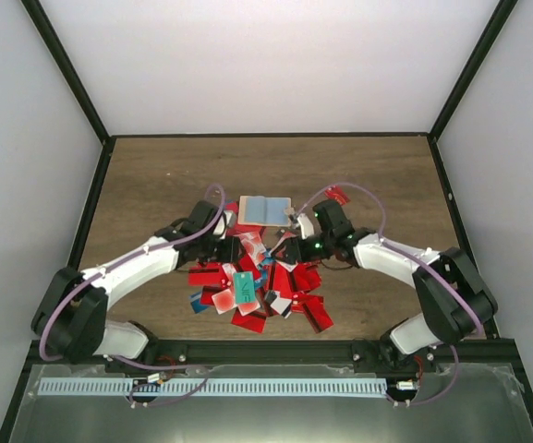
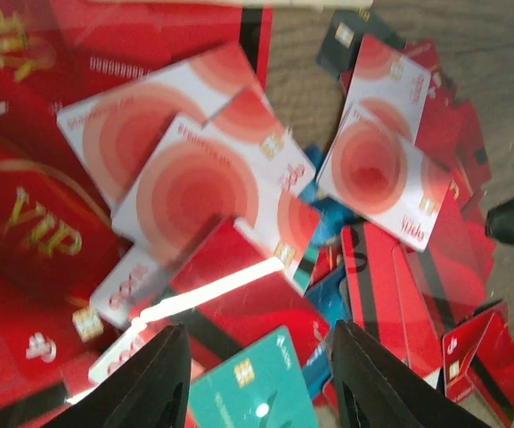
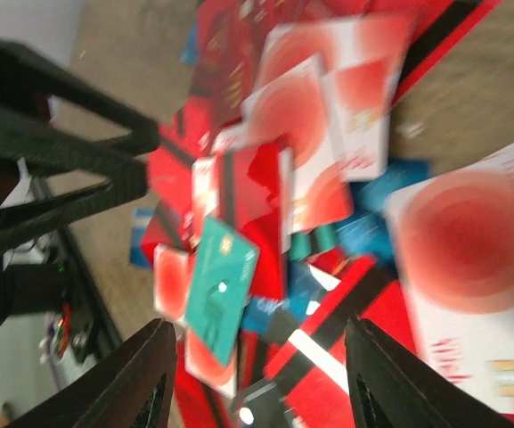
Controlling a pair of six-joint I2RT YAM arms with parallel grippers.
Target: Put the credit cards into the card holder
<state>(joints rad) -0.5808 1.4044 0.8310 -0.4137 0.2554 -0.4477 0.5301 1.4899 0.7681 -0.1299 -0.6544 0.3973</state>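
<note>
Hovering over the credit cards (image 1: 252,288) heaped just beside the card holder (image 1: 266,210), left fingers (image 2: 160,385) are closing and right fingers (image 3: 148,379) are standing part open, both empty. Risk: overlapping slick cards are inviting a double pick or slip.

Left arm (image 1: 141,263), right arm (image 1: 391,257): white shells, black joints, lilac cables (image 1: 221,198); black shoulders (image 1: 72,318) at eight and four o'clock.

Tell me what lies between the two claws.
Overlapping credit cards, red and white ones, fill the stretch between the left claw and the right claw. The top external view shows it.
</note>
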